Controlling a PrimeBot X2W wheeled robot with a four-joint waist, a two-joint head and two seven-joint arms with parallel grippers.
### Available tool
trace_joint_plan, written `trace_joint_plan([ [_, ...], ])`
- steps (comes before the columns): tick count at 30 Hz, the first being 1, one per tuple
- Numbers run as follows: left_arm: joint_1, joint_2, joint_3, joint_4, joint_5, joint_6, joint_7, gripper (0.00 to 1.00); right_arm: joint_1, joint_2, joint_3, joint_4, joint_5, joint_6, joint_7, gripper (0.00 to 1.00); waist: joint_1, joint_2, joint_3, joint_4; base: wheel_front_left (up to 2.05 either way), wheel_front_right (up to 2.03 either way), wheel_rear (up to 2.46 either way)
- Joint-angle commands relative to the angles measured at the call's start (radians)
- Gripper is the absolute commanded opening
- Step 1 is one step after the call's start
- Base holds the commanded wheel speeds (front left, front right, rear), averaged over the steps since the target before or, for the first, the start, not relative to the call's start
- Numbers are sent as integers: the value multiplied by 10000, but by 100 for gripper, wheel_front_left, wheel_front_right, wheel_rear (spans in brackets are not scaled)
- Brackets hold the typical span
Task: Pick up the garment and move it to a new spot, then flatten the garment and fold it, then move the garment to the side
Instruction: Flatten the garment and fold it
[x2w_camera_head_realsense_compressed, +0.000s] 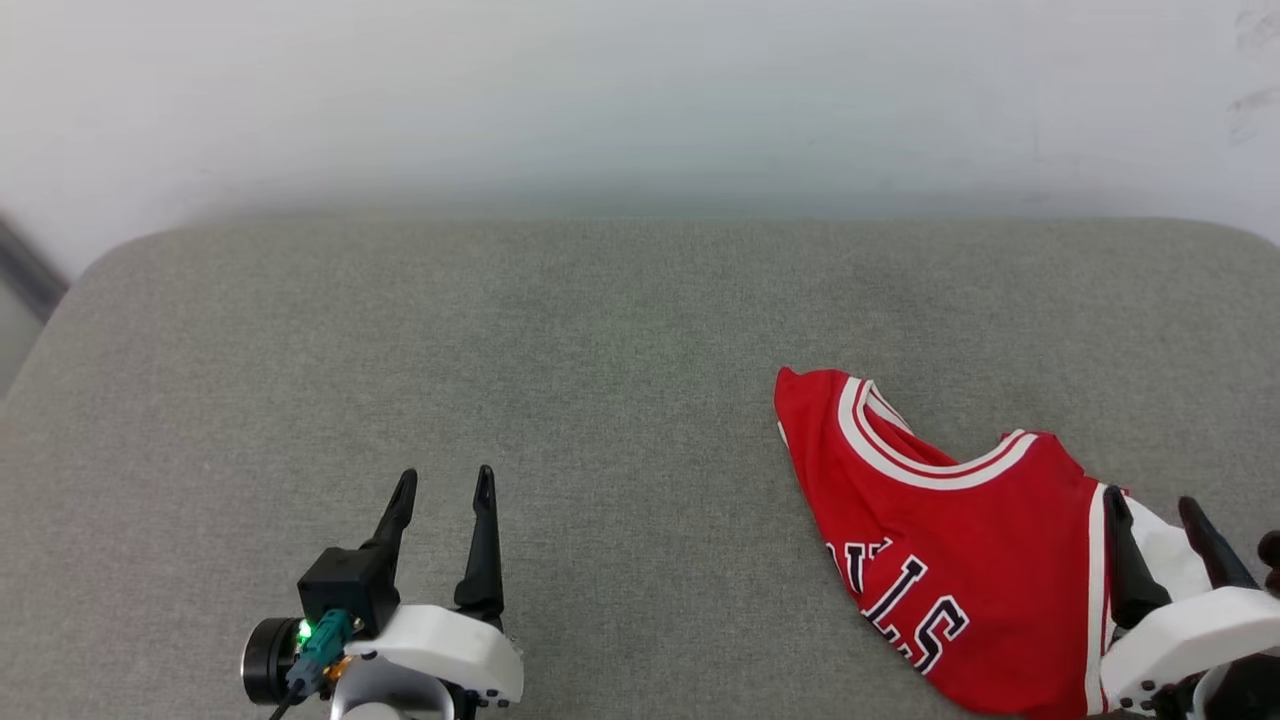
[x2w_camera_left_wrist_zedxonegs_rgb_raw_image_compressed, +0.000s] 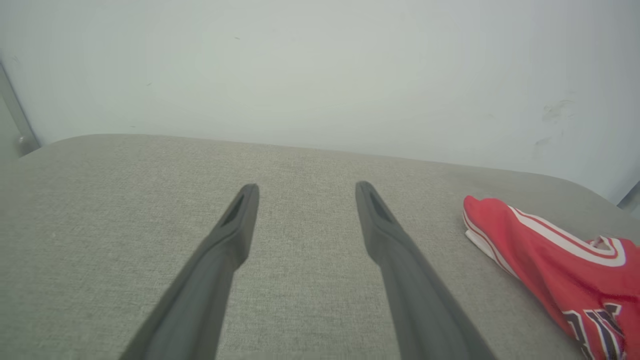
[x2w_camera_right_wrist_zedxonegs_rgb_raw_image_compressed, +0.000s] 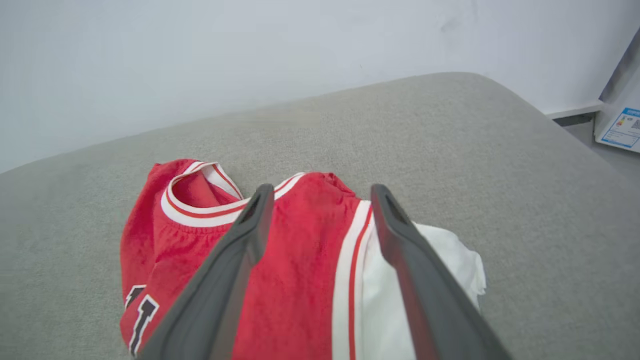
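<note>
Head view — garment (x2w_camera_head_realsense_compressed: 960, 520) shows partial black lettering (x2w_camera_head_realsense_compressed: 908, 598).

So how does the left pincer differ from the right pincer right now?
The left pincer is over the bare grey fabric cushion; the right pincer is over the red jersey-style shirt with white sleeves. The left pincer stands well apart from that shirt; the right pincer's fingers straddle its striped sleeve seam. Shared: both have two long dark fingers, spread open, gripping nothing.

Bare bench (x2w_camera_head_realsense_compressed: 600, 300) across its left half and along the far edge, shirt (x2w_camera_head_realsense_compressed: 950, 530) lying by the near right corner, wall (x2w_camera_head_realsense_compressed: 640, 100) behind the far edge
</note>
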Motion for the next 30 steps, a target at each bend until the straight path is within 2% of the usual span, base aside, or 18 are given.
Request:
trace_joint_plan([
  [1,118,63,29,-7,-9,37,12,100,125,-1,122,-117,-11,-3,-127,100,0,0,-148,14,0,0,0],
  [10,597,305,35,-88,-87,166,231,100,826,-132,1708,-1559,-267,-5,-926,100,0,0,-562,-18,0,0,0],
  [22,488,481,-8,-111,-65,337,554,100,1395,12,1946,-2571,-325,-5,-621,100,0,0,-584,-398,0,0,0],
  [26,-300,313,-366,-90,7,36,975,100,1258,29,1911,-2783,-282,-3,-515,100,0,0,-431,-557,0,0,0],
  [30,-1712,-2,-865,104,32,-515,1514,100,969,40,1951,-3001,-221,-3,-470,100,0,0,-1,-886,0,0,0],
])
